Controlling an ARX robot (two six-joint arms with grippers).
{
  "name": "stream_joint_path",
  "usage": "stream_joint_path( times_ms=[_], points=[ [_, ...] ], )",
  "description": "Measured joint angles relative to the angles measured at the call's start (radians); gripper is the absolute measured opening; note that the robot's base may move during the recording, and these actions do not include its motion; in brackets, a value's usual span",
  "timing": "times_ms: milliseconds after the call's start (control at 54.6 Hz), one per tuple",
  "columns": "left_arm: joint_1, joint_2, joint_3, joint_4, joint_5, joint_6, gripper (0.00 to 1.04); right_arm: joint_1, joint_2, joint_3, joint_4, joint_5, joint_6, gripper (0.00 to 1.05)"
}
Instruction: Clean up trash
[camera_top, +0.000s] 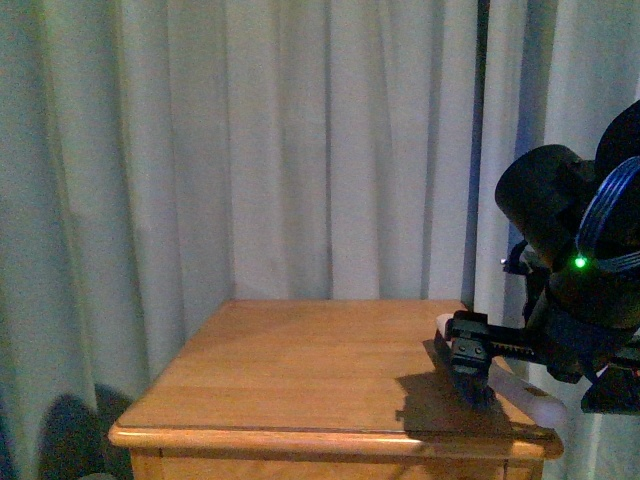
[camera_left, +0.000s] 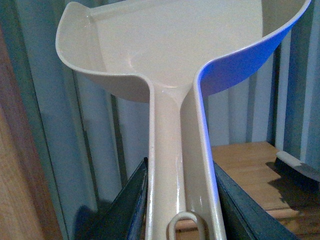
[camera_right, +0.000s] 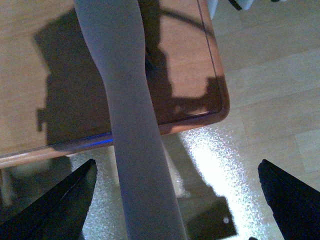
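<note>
No trash shows in any view. My left gripper (camera_left: 180, 212) is shut on the handle of a cream dustpan (camera_left: 175, 50) with a blue outer side, holding the pan up in front of the curtain. A brush with a pale handle (camera_top: 535, 395) lies along the right edge of the wooden table (camera_top: 300, 360), its handle end overhanging the front corner. My right gripper (camera_top: 540, 385) hovers over that handle, open. In the right wrist view the handle (camera_right: 135, 130) runs between the wide-apart fingers of the gripper (camera_right: 176, 165), nearer one of them, untouched.
Pale curtains (camera_top: 300, 140) hang behind and left of the table. The brush's dark bristles (camera_left: 295, 170) show on the table in the left wrist view. Light wood floor (camera_right: 270, 75) lies below the table's rounded corner (camera_right: 220, 105).
</note>
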Motion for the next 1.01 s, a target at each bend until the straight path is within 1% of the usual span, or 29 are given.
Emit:
stream_joint_path(
  times_ms=[37,110,147,385,403,422,458,568,642,697,770,880,1008],
  points=[
    [0.000,0.000,0.000,0.000,0.000,0.000,0.29,0.001,0.005,0.001,0.000,-0.002,0.004,0.97],
    [0.000,0.000,0.000,0.000,0.000,0.000,0.29,0.005,0.014,0.002,0.000,-0.002,0.007,0.88],
    [0.000,0.000,0.000,0.000,0.000,0.000,0.29,0.008,0.019,0.002,0.000,-0.002,0.008,0.82],
    [0.000,0.000,0.000,0.000,0.000,0.000,0.29,0.011,0.030,0.002,0.012,-0.002,0.011,0.49],
    [0.000,0.000,0.000,0.000,0.000,0.000,0.29,0.011,0.031,0.002,0.014,-0.002,0.011,0.44],
    [0.000,0.000,0.000,0.000,0.000,0.000,0.29,0.011,0.031,0.002,0.016,-0.002,0.010,0.42],
    [0.000,0.000,0.000,0.000,0.000,0.000,0.29,0.009,0.031,0.002,0.025,-0.005,0.007,0.35],
    [0.000,0.000,0.000,0.000,0.000,0.000,0.29,0.006,0.026,-0.008,0.081,0.011,-0.002,0.21],
    [0.000,0.000,0.000,0.000,0.000,0.000,0.29,0.002,0.014,-0.028,0.121,0.014,-0.026,0.20],
    [0.000,0.000,0.000,0.000,0.000,0.000,0.29,-0.001,-0.006,-0.056,0.170,0.041,-0.055,0.20],
    [0.000,0.000,0.000,0.000,0.000,0.000,0.29,-0.004,-0.063,-0.122,0.280,0.083,-0.137,0.20],
    [0.000,0.000,0.000,0.000,0.000,0.000,0.29,-0.006,-0.248,-0.286,0.515,0.138,-0.301,0.20],
    [0.000,0.000,0.000,0.000,0.000,0.000,0.29,-0.001,-0.424,-0.436,0.667,0.158,-0.404,0.20]
  ],
)
